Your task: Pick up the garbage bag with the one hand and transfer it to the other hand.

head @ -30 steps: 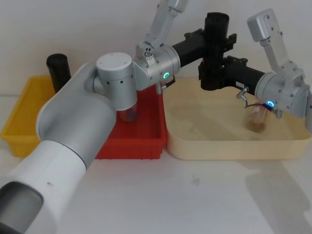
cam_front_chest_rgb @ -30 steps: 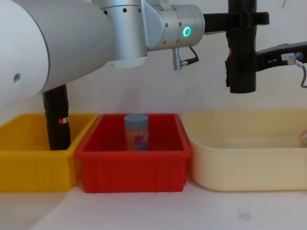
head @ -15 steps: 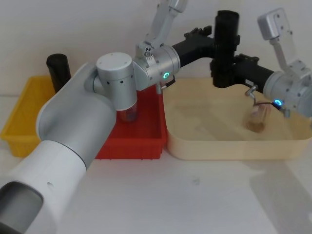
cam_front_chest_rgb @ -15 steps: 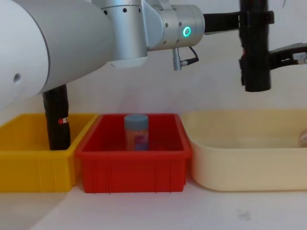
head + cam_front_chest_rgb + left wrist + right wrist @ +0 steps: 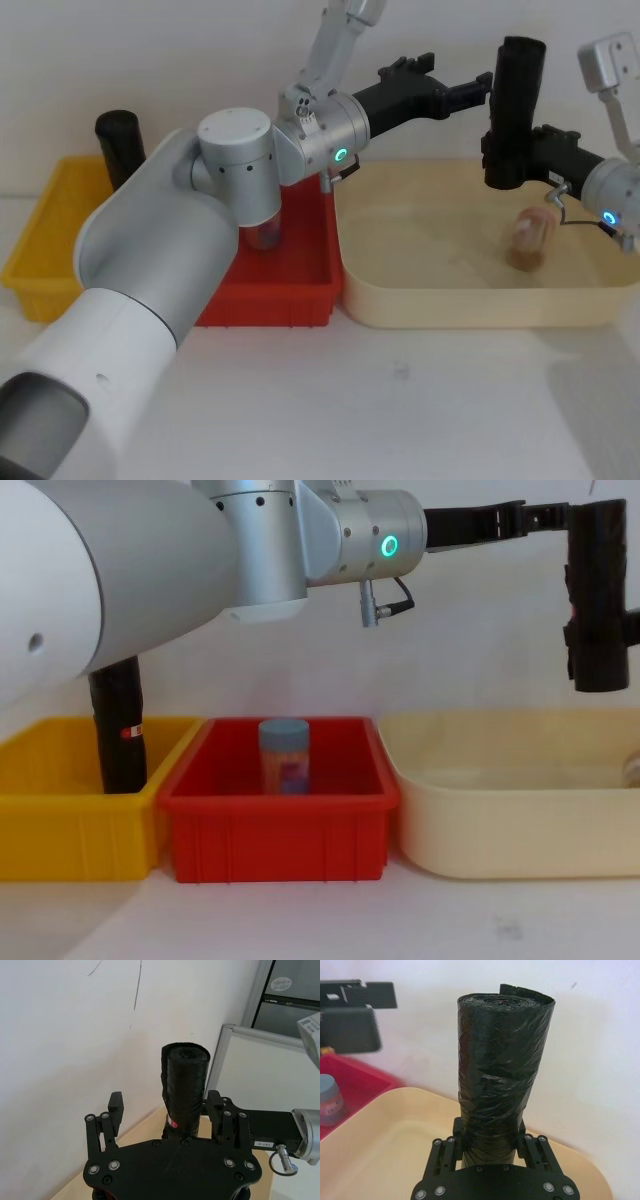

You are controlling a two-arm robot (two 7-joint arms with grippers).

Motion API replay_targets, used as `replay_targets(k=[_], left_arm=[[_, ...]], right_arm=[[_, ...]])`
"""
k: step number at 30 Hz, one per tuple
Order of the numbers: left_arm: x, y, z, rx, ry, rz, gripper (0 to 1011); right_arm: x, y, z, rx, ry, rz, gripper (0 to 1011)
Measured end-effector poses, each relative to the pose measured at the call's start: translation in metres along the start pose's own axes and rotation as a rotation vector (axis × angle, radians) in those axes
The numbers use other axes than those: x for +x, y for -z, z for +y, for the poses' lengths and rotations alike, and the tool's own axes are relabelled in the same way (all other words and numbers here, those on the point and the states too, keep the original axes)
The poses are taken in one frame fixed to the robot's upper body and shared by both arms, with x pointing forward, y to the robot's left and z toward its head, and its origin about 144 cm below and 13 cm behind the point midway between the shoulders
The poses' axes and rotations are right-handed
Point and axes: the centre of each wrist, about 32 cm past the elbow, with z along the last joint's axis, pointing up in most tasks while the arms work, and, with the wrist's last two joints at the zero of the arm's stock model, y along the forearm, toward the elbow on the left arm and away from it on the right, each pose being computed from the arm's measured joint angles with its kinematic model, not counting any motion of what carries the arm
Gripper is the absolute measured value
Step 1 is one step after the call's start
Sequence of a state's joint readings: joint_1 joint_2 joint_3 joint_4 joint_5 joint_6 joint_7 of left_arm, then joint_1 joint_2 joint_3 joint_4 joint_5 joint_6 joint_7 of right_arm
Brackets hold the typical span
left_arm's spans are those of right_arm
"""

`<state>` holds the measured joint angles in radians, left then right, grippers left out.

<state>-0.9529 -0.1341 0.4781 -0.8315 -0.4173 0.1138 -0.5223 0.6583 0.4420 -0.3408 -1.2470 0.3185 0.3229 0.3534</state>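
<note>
Two end effectors are raised above the cream bin [image 5: 450, 300]. Right end effector [image 5: 515, 150], on the blue-ringed arm, is clamped on the lower part of the garbage bag [image 5: 513, 110]; in the right wrist view its fingers [image 5: 532, 1147] press against both sides of the roll. The bag stands upright, most of its length rising above the grip, its lower end hanging free of the cream bin's floor.

Left end effector [image 5: 468, 92], on the green-ringed arm, is spread apart and holds nothing. In the left wrist view its fingers [image 5: 116, 1110] stand to either side with the bag beyond them, apart from the roll. From the head view its tips lie just beside the bag's upper part, not touching.

Beneath the right end effector, a small jar [image 5: 528, 240] rests on the cream bin's floor. Below the left arm, a red bin [image 5: 280, 820] holds a blue-lidded container [image 5: 285, 755]. Farther to the left of that, a yellow bin [image 5: 70, 820] holds a second black roll [image 5: 120, 725], standing upright. All three bins sit side by side on the white bench [image 5: 400, 400].
</note>
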Motion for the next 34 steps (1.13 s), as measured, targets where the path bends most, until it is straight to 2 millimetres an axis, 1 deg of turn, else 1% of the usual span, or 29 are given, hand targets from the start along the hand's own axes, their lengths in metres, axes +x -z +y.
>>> replay_targets(k=[4, 9, 11, 12, 13, 15, 16, 18, 19, 34], left_arm=[[0.000, 0.000, 0.000, 0.000, 0.000, 0.000, 1000], [0.000, 0.000, 0.000, 0.000, 0.000, 0.000, 1000], [0.000, 0.000, 0.000, 0.000, 0.000, 0.000, 1000], [0.000, 0.000, 0.000, 0.000, 0.000, 0.000, 1000], [0.000, 0.000, 0.000, 0.000, 0.000, 0.000, 1000], [0.000, 0.000, 0.000, 0.000, 0.000, 0.000, 1000], [0.000, 0.000, 0.000, 0.000, 0.000, 0.000, 1000], [0.000, 0.000, 0.000, 0.000, 0.000, 0.000, 1000], [0.000, 0.000, 0.000, 0.000, 0.000, 0.000, 1000], [0.000, 0.000, 0.000, 0.000, 0.000, 0.000, 1000]], right_arm=[[0.006, 0.005, -0.001, -0.004, -0.002, 0.009, 578], [0.011, 0.009, -0.002, -0.006, -0.003, 0.015, 747], [0.011, 0.010, -0.002, -0.006, -0.004, 0.016, 747], [0.013, 0.011, -0.002, -0.007, -0.005, 0.019, 823], [0.014, 0.012, -0.002, -0.007, -0.004, 0.019, 858], [0.015, 0.013, -0.002, -0.008, -0.006, 0.021, 884], [0.015, 0.013, -0.002, -0.008, -0.006, 0.021, 938], [0.016, 0.014, -0.003, -0.008, -0.005, 0.022, 966], [0.016, 0.014, -0.003, -0.008, -0.005, 0.023, 1001], [0.019, 0.017, -0.003, -0.010, -0.007, 0.027, 1002]])
